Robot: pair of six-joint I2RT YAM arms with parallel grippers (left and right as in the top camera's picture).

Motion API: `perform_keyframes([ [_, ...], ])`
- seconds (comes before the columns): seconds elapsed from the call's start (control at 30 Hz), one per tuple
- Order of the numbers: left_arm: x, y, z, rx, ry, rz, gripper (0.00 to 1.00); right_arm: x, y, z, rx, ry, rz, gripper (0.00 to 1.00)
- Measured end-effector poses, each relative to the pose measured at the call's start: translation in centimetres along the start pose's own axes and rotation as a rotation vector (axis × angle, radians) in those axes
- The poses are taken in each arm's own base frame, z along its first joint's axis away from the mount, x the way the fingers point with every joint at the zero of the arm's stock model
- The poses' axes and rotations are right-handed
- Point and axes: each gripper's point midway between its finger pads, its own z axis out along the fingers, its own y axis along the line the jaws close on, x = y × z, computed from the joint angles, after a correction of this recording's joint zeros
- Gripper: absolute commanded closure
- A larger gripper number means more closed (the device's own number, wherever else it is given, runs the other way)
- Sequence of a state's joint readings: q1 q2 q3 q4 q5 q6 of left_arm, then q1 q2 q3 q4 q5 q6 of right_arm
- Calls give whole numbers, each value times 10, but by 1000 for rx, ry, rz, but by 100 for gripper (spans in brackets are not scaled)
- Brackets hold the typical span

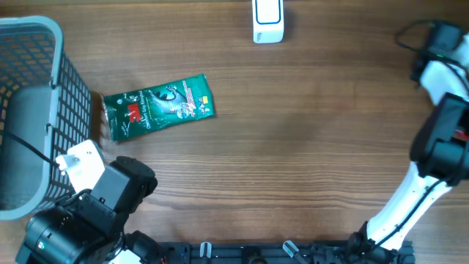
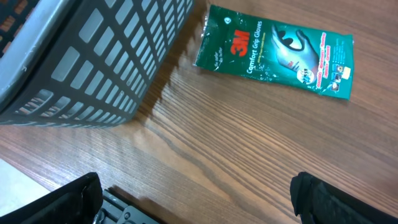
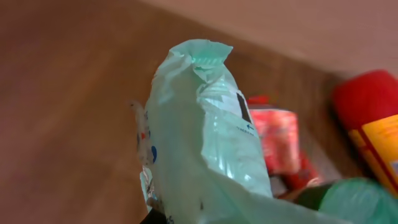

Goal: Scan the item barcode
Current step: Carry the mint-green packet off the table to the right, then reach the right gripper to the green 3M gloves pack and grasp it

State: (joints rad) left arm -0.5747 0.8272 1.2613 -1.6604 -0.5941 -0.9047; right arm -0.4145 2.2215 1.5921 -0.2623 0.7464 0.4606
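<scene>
Bag point(image 3: 199, 137) fills the right wrist view, up over a red can point(image 3: 367, 118); the right claw, hidden under it, is pinched almost shut on its low end. It looks light, soft and crinkly, so I would hold it by an edge, clear of the dark label point(image 3: 243, 111). From above, the scanner point(image 1: 267, 20) sits at the far edge of the bench point(image 1: 308, 147); the bag is out of sight. The left wrist view shows the left claw point(image 2: 199, 208) wide open and empty, near a glove pack point(image 2: 277, 53).

light: bright, even | shadows: soft | right wrist: background blurred, perhaps by motion
</scene>
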Motion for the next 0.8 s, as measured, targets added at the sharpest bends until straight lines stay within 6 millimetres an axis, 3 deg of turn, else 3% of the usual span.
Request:
perform_keyframes([
  [0.03, 0, 0, 0, 0, 0, 0, 0, 1, -5, 6, -6, 18, -4, 13],
  [0.1, 0, 0, 0, 0, 0, 0, 0, 3, -7, 15, -50, 56, -24, 3],
  [0.2, 0, 0, 0, 0, 0, 0, 0, 9, 20, 3, -184, 91, -64, 0],
  [0.27, 0, 0, 0, 0, 0, 0, 0, 2, 45, -20, -302, 86, -63, 0],
  [0.37, 0, 0, 0, 0, 0, 0, 0, -33, 87, -100, -549, 25, -48, 0],
  [0.43, 0, 0, 0, 0, 0, 0, 0, -57, 104, -168, -712, -18, -39, 0],
  [0.5, 0, 0, 0, 0, 0, 0, 0, -61, 113, -247, -875, -20, -75, 0],
  [0.53, 0, 0, 0, 0, 0, 0, 0, -56, 115, -272, -920, -7, -97, 0],
  [0.63, 0, 0, 0, 0, 0, 0, 0, -11, 122, -327, -1016, 119, -190, 0],
  [0.73, 0, 0, 0, 0, 0, 0, 0, 53, 131, -381, -1130, 306, -296, 0],
  [0.8, 0, 0, 0, 0, 0, 0, 0, 97, 132, -428, -1225, 458, -356, 0],
])
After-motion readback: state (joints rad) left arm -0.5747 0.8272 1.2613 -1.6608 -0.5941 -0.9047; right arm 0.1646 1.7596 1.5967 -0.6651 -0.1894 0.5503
